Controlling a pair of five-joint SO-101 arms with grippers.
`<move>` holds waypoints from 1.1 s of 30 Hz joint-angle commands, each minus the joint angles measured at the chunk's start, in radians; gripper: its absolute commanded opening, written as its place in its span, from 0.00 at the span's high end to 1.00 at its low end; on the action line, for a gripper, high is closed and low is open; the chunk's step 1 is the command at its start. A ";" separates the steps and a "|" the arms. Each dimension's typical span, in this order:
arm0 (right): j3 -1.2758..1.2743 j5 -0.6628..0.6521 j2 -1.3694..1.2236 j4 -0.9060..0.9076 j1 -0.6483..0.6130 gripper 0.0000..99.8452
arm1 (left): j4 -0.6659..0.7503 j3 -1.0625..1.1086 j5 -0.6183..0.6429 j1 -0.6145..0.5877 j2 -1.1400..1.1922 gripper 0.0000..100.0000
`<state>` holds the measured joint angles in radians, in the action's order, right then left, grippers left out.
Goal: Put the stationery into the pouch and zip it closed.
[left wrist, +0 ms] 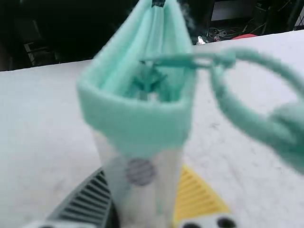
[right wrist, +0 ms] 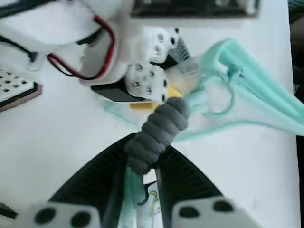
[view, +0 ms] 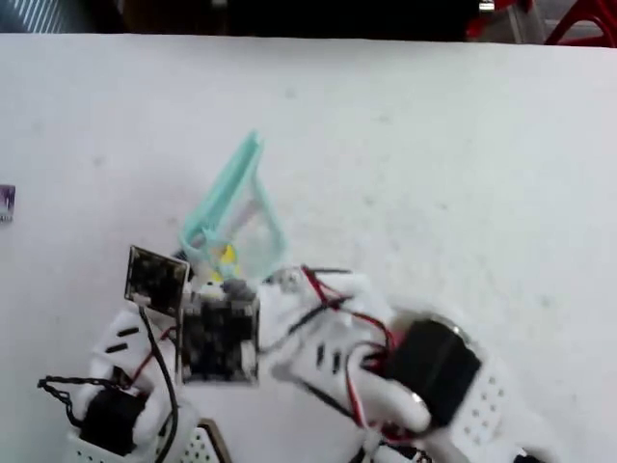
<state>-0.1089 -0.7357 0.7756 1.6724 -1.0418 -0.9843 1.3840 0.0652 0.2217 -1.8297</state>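
Two grippers hold one mint-green pouch (view: 231, 198), which stands lifted at one end on the white tabletop (view: 434, 145), directly ahead of both arms. The left gripper (left wrist: 142, 202) is clamped on the pouch's clear lower wall, with the grey finger (left wrist: 90, 202) on one side of the wall and the yellow finger (left wrist: 197, 197) on the other. The pouch mouth, bordered by a mint band, stands open at the end away from this gripper. A mint loop strap (left wrist: 256, 104) hangs off the pouch beside the mouth. The right gripper (right wrist: 142, 156) meets the pouch at the same near end as the left gripper, just beside it. Its black fingers (right wrist: 185, 175) are drawn together on a strip of mint and clear pouch material. A grey ribbed piece (right wrist: 159, 130) sits at their tips; what it is cannot be determined. A small purple item (view: 5, 203) lies well apart from the pouch at the tabletop edge.
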 commanded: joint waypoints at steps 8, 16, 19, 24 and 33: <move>-0.080 -0.002 0.059 0.053 -0.394 0.98 | 0.049 -0.009 0.003 -0.010 -0.001 0.98; -0.083 -0.006 0.056 0.053 -0.407 0.98 | 0.049 -0.009 0.003 -0.010 -0.001 0.98; -0.083 -0.006 0.058 0.048 -0.234 0.98 | 0.049 -0.009 0.003 -0.010 -0.001 0.98; -0.084 -0.005 0.048 0.045 0.062 0.90 | 0.049 -0.009 0.003 -0.010 -0.001 0.98; -0.253 -0.080 0.050 -0.050 0.229 0.69 | 0.049 -0.009 0.003 -0.010 -0.001 0.98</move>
<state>-0.3207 -0.7664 0.8201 1.6801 -0.8562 -0.9659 1.3840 0.0637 0.2171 -1.8251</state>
